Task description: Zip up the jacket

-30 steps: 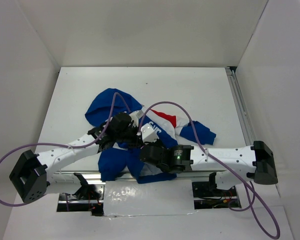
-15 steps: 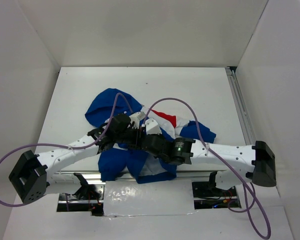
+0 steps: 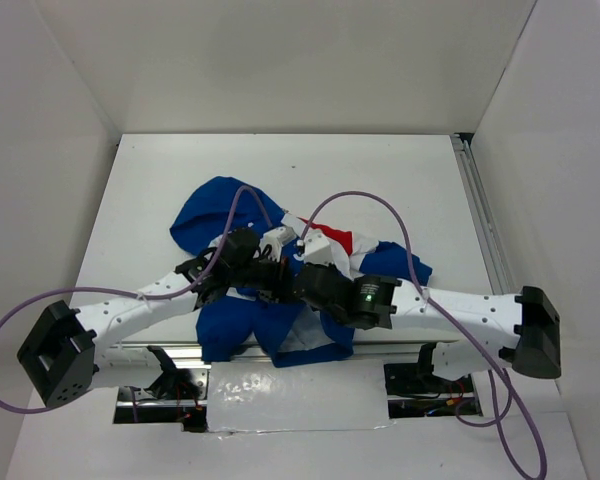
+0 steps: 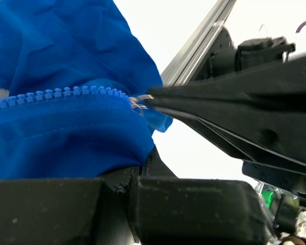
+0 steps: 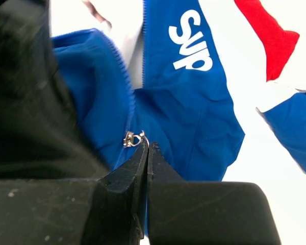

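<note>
The royal-blue jacket [image 3: 220, 210] with red and white panels lies crumpled in the middle of the table. My right gripper [image 5: 147, 145] is shut on the thin silver zipper pull [image 5: 143, 138], and its slider [image 5: 128, 139] sits on the blue zipper teeth [image 5: 123, 71]. White lettering [image 5: 189, 38] shows beyond it. My left gripper [image 4: 143, 162] is shut on the blue fabric [image 4: 66, 143] just below the toothed zipper line [image 4: 61, 93]. In the left wrist view the right gripper's fingers [image 4: 204, 109] reach in from the right to the pull [image 4: 138, 102]. From above, both grippers [image 3: 258, 268] [image 3: 285, 274] meet over the jacket's lower front.
A metal rail [image 3: 480, 215] runs along the table's right edge. White walls enclose the table on three sides. Purple cables [image 3: 360, 205] arc above the arms. The arm bases [image 3: 55, 350] [image 3: 535, 330] stand at the near edge.
My right arm has moved only slightly, with the zipper pull still in its jaws. The left gripper has stayed almost still on the fabric.
</note>
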You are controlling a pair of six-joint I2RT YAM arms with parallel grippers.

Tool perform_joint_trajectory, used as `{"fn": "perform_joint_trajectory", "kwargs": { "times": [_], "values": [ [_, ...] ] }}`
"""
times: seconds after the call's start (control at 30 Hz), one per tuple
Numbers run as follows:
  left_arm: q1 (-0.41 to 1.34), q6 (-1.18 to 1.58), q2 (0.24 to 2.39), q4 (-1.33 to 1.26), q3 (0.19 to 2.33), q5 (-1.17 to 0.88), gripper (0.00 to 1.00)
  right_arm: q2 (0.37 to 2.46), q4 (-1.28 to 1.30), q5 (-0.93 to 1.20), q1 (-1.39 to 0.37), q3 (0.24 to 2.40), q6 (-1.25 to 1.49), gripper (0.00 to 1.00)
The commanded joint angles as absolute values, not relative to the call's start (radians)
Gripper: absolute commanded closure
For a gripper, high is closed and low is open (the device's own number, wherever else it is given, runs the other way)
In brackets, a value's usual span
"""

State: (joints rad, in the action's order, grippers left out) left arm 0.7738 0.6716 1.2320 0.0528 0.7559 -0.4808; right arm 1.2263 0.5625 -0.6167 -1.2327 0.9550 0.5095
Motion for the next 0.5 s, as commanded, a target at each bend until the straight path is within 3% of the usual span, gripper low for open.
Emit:
{"fn": "perform_joint_trajectory", "kwargs": {
  "times": [0.0, 0.33, 0.47],
  "values": [
    [0.792, 0.627, 1.181, 0.061, 0.723, -0.621, 1.00, 1.284, 0.555, -0.816, -1.210, 1.005, 0.554, 1.00],
    [0.796, 0.666, 1.134, 0.147, 0.667, -0.650, 1.00, 1.236, 0.479, -0.756, -1.123, 1.058, 0.511, 1.00],
    [0.814, 0.727, 1.019, 0.216, 0.618, -0.681, 1.00, 1.256, 0.414, -0.755, -1.098, 1.091, 0.465, 1.00]
  ]
}}
